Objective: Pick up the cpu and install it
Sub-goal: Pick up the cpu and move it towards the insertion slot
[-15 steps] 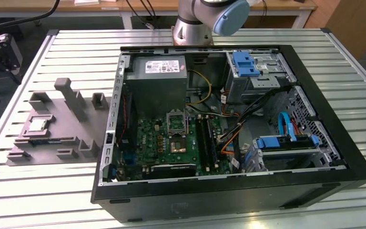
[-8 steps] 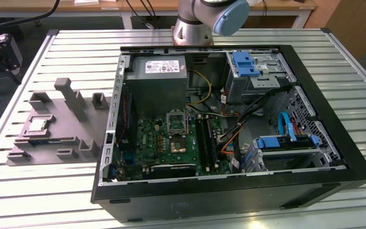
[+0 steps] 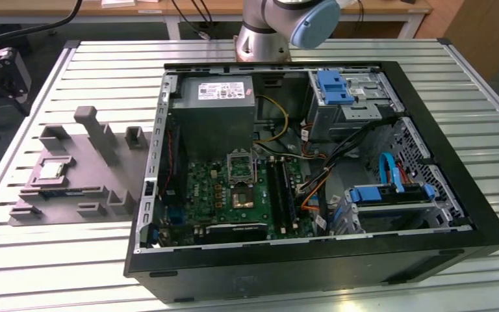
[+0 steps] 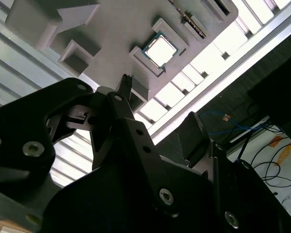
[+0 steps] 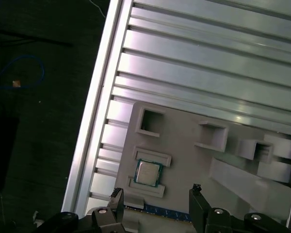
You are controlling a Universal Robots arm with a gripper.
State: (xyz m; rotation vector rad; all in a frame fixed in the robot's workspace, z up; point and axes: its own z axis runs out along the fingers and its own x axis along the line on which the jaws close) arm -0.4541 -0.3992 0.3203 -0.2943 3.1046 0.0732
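Exterior view: the cpu [image 3: 52, 170] lies flat in a pocket of the grey tray [image 3: 85, 179]. The tray is on the exterior view's left of the open computer case [image 3: 319, 263], and both rest on the slatted surface [image 3: 59, 260]. In the first wrist view the hand [image 5: 156, 196] hangs over the tray, its fingers [image 5: 119, 201] wide apart and holding nothing, near the cpu [image 5: 148, 173].

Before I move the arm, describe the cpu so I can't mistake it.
Find the open black computer case; on the exterior view's left of it a grey tray lies on the slatted table. The cpu lies flat in a square seat of that tray. It alone is pale silvery with a thin darker rim; the blocks around it are plain grey.
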